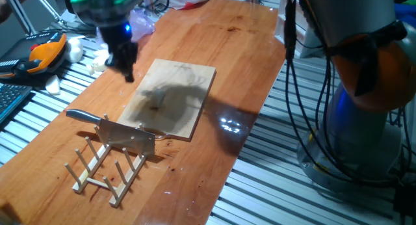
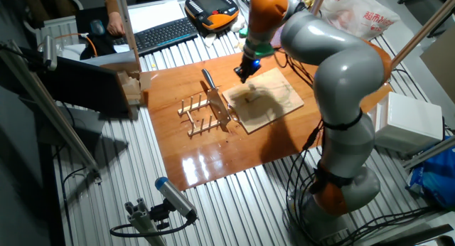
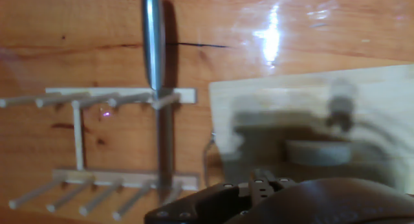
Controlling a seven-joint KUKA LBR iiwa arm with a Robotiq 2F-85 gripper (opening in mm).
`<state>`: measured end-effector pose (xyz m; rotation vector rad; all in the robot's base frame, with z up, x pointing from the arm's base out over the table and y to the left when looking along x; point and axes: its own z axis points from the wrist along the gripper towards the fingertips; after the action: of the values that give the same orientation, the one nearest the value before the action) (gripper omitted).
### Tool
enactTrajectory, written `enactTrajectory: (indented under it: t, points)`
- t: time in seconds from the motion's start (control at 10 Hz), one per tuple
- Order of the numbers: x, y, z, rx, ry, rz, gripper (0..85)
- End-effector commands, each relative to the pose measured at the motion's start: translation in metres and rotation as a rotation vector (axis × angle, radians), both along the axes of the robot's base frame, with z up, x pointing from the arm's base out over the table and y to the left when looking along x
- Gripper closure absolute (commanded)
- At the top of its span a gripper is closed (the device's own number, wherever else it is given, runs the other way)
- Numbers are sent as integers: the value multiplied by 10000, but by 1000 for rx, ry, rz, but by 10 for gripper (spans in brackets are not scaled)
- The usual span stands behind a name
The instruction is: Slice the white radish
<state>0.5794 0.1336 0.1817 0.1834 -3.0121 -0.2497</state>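
One gripper (image 1: 127, 74) hangs over desk (image 1: 247, 62) just off the far-left corner of the cutting board (image 1: 179, 88); fingers blurred, can't tell if open or shut. Can't make out whether white radish is on board. Knife (image 1: 117, 131) rests in the wooden rack (image 1: 107, 166), close to board's near edge.

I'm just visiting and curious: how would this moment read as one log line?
gripper: above cutting board's far edge, jaws unclear | knife: resting in wooden rack | white radish: unclear whether on board
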Motion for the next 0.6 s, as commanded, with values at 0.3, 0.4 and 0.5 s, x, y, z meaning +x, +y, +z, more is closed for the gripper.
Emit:
enactTrajectory:
  t: [0.3,0.4,0.5]
  points:
    - [-55,856,-286,8,56,-91,510]
    - [-39,868,-344,35,71,-88,510]
    - [-49,897,-391,44,68,-88,510]
